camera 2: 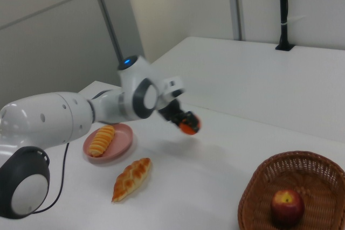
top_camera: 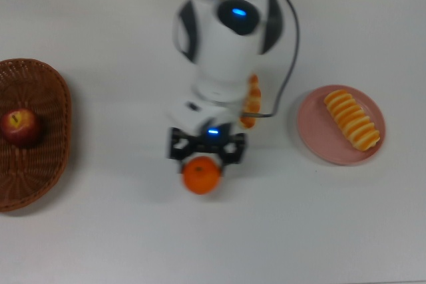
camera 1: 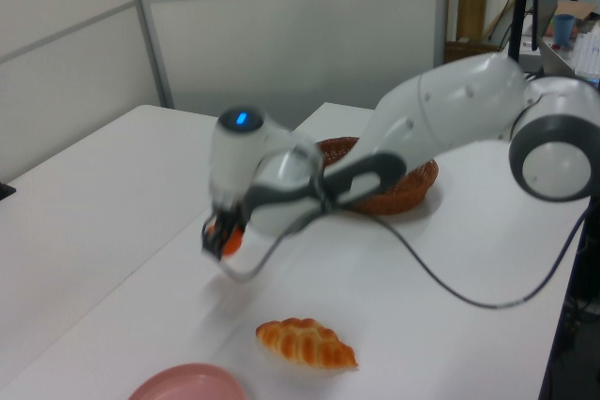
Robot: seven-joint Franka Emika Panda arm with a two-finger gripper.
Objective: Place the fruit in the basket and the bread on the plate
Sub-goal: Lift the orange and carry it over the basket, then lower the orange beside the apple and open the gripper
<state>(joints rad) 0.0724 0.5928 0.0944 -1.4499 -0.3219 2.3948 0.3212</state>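
My gripper (top_camera: 204, 154) (camera 1: 220, 236) (camera 2: 184, 120) is shut on the orange mandarin (top_camera: 201, 175) (camera 2: 189, 124) and holds it in the air above the white table. The dark red apple (top_camera: 20, 126) (camera 2: 285, 205) lies in the brown wicker basket (top_camera: 40, 177) (camera 2: 259, 187) (camera 1: 412, 180) at the top view's left. A ribbed striped pastry (top_camera: 352, 120) (camera 2: 101, 139) rests on the pink plate (top_camera: 316, 141) (camera 2: 123, 143) (camera 1: 187, 383). The braided pastry (camera 1: 306, 342) (camera 2: 131, 178) (top_camera: 251, 101) lies on the table between plate and gripper, mostly hidden by the arm in the top view.
A black cable (camera 1: 450, 292) trails from the arm across the table. A black pole (camera 2: 283, 9) stands at the far table edge in the right view. A shelf with objects (camera 1: 562, 25) is behind the table in the left view.
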